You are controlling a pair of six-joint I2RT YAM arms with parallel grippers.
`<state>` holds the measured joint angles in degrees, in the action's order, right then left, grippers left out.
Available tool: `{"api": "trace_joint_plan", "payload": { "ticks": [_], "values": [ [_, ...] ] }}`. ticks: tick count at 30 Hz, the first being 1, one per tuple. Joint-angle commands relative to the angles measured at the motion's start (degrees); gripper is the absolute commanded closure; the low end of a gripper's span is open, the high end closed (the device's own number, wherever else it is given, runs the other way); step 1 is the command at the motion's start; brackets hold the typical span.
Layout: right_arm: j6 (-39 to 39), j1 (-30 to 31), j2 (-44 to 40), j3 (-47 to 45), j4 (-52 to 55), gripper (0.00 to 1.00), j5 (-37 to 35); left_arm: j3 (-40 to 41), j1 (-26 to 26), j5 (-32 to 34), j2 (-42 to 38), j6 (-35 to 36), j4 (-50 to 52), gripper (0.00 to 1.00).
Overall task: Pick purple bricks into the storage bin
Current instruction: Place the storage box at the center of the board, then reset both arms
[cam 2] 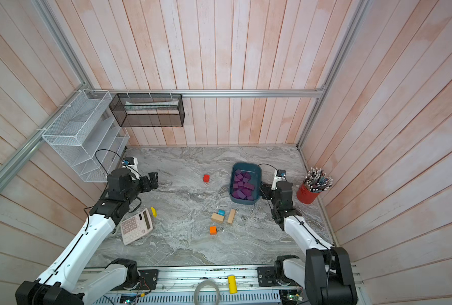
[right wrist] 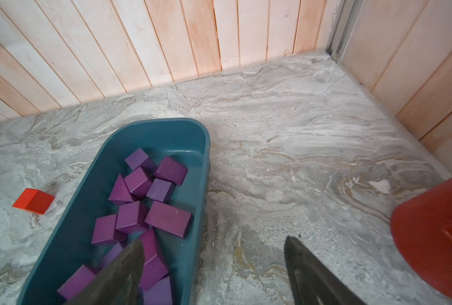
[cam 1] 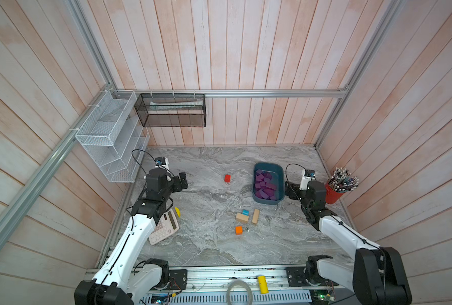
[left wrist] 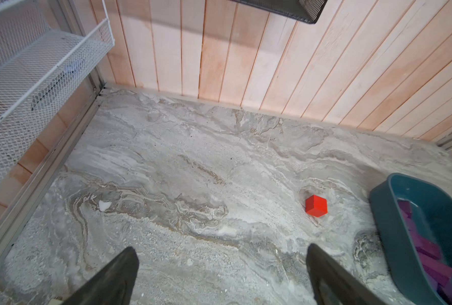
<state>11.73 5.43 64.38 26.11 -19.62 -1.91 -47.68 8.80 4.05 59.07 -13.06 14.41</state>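
On the grey marbled tabletop (cam 1: 209,248) we see no purple left loose. The storage bin (cam 1: 268,165) sits toward the right rear with the purple bricks (cam 1: 264,184) heaped inside it, so we judge the sorting all but finished.

The hazard, as we read it, is the right gripper (right wrist: 214,240). Its jaws stand wide apart and empty, both fingers outside over the table, just to the right of the bin's side wall. A careless pull back or drop could hook that rim and drag or tip the bin, spilling the bricks. That arm's wrist also stands just beside the red pen cup (cam 1: 333,195), which a swing could knock.

The left gripper (left wrist: 219,249) hovers high over bare marble near the white rack (cam 1: 106,137). Its jaws are spread wide and hold nothing, and it points toward the red cube (left wrist: 316,206), which we would leave alone.
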Motion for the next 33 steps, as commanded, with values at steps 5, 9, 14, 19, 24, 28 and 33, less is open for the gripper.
{"api": "trace_joint_plan", "payload": {
  "ticks": [5, 9, 14, 19, 24, 28, 33],
  "values": [
    [-4.0, 0.1, -6.2, -11.9, -21.2, 0.15, -5.4, 10.3, 0.2, -0.3, -1.1, 4.5, -19.7, 0.0],
    [-6.9, 0.0, -4.1, -14.7, -26.9, 0.15, -5.7, 14.5, 0.0, 2.7, 1.0, 6.7, -25.3, 0.0],
    [-8.0, -0.4, 0.9, -19.7, -40.7, 0.15, -7.9, 25.0, -0.3, 7.7, 3.1, 11.3, -40.7, 0.0],
    [-8.2, -0.7, 7.5, -18.2, -44.9, 0.19, -8.3, 30.8, -3.0, 4.0, 8.1, 12.5, -52.8, 0.0],
    [-8.5, -0.8, 6.5, -18.0, -43.1, 0.2, -7.2, 33.0, -7.6, 1.1, 14.4, 11.4, -64.0, 0.0],
    [-9.4, -0.7, 6.3, -18.1, -43.0, 0.19, -4.9, 31.4, -7.7, -0.9, 18.8, 12.4, -68.1, 0.0],
    [-10.3, -1.0, 5.8, -19.1, -44.3, 0.19, -5.7, 33.5, -7.6, -2.4, 25.5, 14.4, -78.6, 0.0]
  ]
}}
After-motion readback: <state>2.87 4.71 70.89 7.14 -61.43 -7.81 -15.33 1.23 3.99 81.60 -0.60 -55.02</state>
